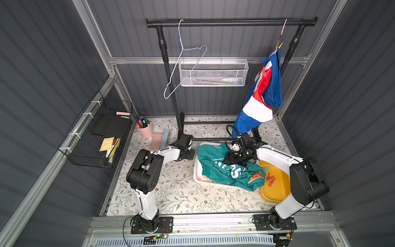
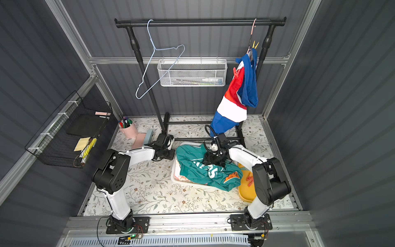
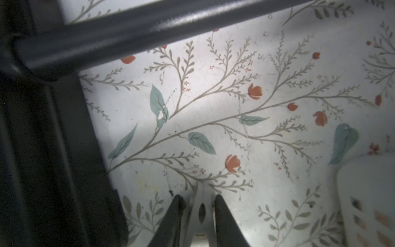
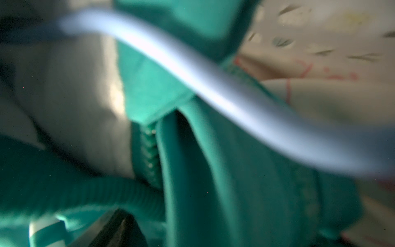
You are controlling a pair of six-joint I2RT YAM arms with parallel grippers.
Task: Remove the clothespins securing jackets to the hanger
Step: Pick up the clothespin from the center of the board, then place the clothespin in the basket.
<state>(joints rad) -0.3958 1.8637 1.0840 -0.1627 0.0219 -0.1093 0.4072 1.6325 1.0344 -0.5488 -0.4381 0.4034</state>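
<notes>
Left wrist view shows the left gripper (image 3: 197,197) closing on a pale grey plastic clothespin (image 3: 202,210) just above the floral tabletop (image 3: 267,154). Across from it, the right gripper (image 1: 233,159) sits spread wide, empty as far as I can see, over the crumpled teal jacket (image 1: 213,171). Setting this pin aside looks like the step in hand. After that, the yellow peg (image 1: 280,45) and red peg (image 1: 265,72) on the hanging red-white-blue jacket (image 1: 261,100) need squeezing off.

The teal jacket (image 1: 215,162) bears big white block characters across its middle, in both top views; folds break them, and only what looks like "S5" shows. Small dark lettering on its orange patch (image 1: 255,177), toward 4 o'clock, is illegible
</notes>
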